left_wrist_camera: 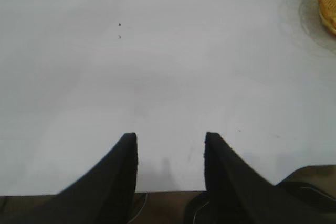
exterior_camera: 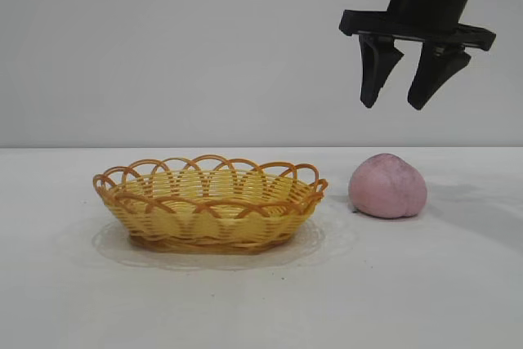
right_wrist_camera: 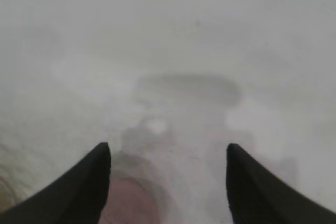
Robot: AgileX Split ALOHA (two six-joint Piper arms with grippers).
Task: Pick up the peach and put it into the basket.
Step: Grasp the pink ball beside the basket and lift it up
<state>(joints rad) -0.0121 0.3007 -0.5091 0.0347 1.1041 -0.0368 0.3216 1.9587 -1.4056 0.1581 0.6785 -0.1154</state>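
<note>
The peach (exterior_camera: 388, 185) rests on the white table (exterior_camera: 425, 284), just to the right of the basket (exterior_camera: 210, 203) in the exterior view, with a narrow strip of bare table between the two. The basket stands upright on the table and holds nothing visible; its far inner wall is partly screened by the looped rim.

The right gripper (exterior_camera: 404, 104) hangs in the air above the peach, well clear of it, fingers pointing down and spread apart with nothing between them. The arm above the gripper is cut off by the top edge of the exterior view.

In the right wrist view the two dark fingertips (right_wrist_camera: 86, 182) frame a hazy stretch of table. Only a pink crescent of the peach (right_wrist_camera: 128, 203) shows at the frame edge between them; the rest is cut off. A pale yellowish smear at the corner of that view may be the basket, but this cannot be confirmed.

The left gripper (left_wrist_camera: 170, 145) does not appear in the exterior view. Its own wrist view shows it over bare table with fingers parted and empty, near the table's edge. Only a small arc of the basket (left_wrist_camera: 328, 3) enters that view at the corner, well apart from the fingers.
</note>
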